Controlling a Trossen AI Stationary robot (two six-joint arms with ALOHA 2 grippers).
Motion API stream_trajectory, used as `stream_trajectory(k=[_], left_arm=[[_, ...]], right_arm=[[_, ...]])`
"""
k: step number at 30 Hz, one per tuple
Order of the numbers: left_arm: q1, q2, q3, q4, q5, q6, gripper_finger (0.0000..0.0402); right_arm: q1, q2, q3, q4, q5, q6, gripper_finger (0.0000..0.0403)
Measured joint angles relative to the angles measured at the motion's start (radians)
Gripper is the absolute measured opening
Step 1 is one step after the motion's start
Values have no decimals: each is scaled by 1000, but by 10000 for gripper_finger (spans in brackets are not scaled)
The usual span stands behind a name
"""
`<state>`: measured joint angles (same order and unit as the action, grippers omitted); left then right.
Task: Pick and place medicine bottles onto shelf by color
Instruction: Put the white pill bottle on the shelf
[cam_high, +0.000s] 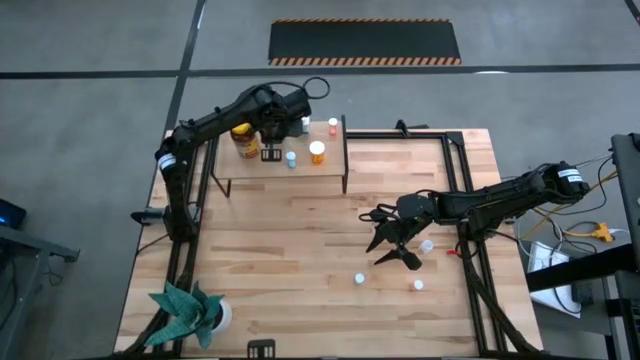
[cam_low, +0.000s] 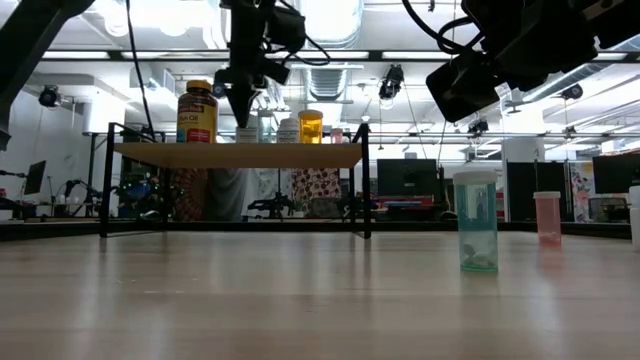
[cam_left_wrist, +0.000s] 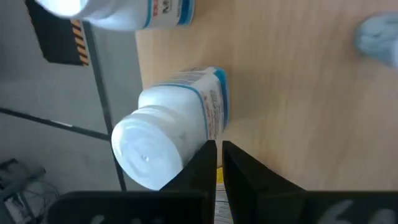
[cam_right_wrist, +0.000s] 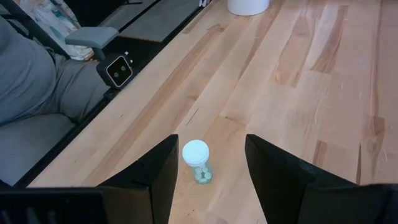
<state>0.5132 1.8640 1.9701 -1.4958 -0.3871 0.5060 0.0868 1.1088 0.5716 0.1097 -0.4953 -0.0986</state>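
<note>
Shelf (cam_high: 330, 160): I see the small light-wood board on black legs standing at the far-left part of the desk (cam_high: 300, 250).
Bottles on the shelf: an amber jar with a yellow lid (cam_high: 244, 139) stands at its left end; an orange bottle (cam_high: 317, 152), a pale-blue one (cam_high: 291, 159) and a pink one (cam_high: 333, 126) stand further right, apart from one another.
White bottle (cam_left_wrist: 174, 140): in my left wrist view it stands on the shelf board, touching or just beside the fingers; I cannot tell which.
Left hand (cam_left_wrist: 219, 163): poised over the shelf's back edge near the amber jar, fingers pressed together on nothing.
Bottles on the desk: a clear white-capped bottle (cam_right_wrist: 198, 159) stands below my right hand; two more small ones (cam_high: 359, 279) (cam_high: 418, 285) stand toward the near edge, well apart from the shelf.
Right hand (cam_right_wrist: 209, 169): hovering above the desk's right half, fingers spread above and short of the white-capped bottle, not touching it.
Plant (cam_high: 190, 312): a green plant in a white pot sits at the near-left corner.
</note>
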Motion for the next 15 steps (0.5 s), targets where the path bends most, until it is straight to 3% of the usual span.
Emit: stream_trajectory(k=[15], left_arm=[[-2,0,0,49,-40,1,8]], right_arm=[[0,0,0,0,0,-7,176]])
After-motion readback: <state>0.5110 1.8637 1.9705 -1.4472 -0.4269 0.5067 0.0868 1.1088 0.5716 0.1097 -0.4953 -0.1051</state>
